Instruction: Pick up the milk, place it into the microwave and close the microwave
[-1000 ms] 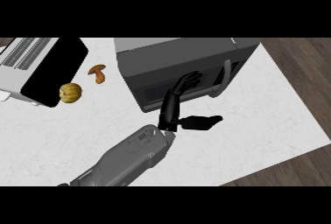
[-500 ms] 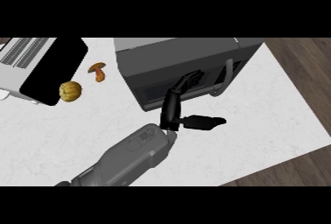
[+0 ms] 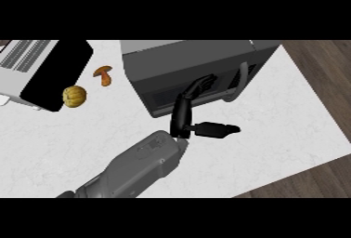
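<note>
Now the left hand (image 3: pixel 188 109), fingers straight and thumb out, presses the shut microwave (image 3: pixel 195 69) door beside its handle (image 3: pixel 240 83), fingertips further up than a second ago; milk unseen.

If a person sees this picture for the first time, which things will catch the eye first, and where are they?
First comes the dark grey microwave at the top middle of the white counter, with a black hand reaching from the lower middle, its fingers against the microwave's closed door near the handle. Next, at the upper left, a yellow-brown round food item and a small orange one lie on the counter.
</note>
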You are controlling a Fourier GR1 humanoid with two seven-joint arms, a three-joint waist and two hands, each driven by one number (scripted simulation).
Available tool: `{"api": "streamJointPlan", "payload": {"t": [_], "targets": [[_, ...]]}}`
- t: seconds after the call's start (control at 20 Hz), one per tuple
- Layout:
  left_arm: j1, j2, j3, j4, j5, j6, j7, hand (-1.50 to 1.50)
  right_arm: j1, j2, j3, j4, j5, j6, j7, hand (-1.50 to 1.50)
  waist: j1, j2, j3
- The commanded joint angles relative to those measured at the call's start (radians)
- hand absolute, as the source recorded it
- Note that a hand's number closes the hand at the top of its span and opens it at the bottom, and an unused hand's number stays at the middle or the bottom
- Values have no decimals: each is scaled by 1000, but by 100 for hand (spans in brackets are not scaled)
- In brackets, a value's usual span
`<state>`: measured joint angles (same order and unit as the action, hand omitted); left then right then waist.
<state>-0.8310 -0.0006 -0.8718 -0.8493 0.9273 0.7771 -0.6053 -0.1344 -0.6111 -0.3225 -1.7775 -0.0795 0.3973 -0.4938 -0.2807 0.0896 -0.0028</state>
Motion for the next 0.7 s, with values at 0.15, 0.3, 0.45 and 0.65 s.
{"api": "streamJointPlan", "payload": {"t": [0.15, 0.3, 0.45, 0.65], "targets": [[-75, 1, 49, 60, 46, 12, -9, -150, -5, 128, 72, 98, -218, 88, 41, -150, 11, 16, 4], [-81, 1, 50, 62, 64, 15, -23, -150, -19, 121, 69, 136, -249, 108, 59, -150, 8, 21, 3], [-80, 1, 40, 77, 72, 7, -36, -150, -44, 116, 68, 160, -280, 121, 76, -150, 11, 22, 1], [-80, 1, 37, 85, 86, 1, -55, -150, -56, 93, 50, 204, -324, 158, 83, -150, -1, 21, 3]]}}
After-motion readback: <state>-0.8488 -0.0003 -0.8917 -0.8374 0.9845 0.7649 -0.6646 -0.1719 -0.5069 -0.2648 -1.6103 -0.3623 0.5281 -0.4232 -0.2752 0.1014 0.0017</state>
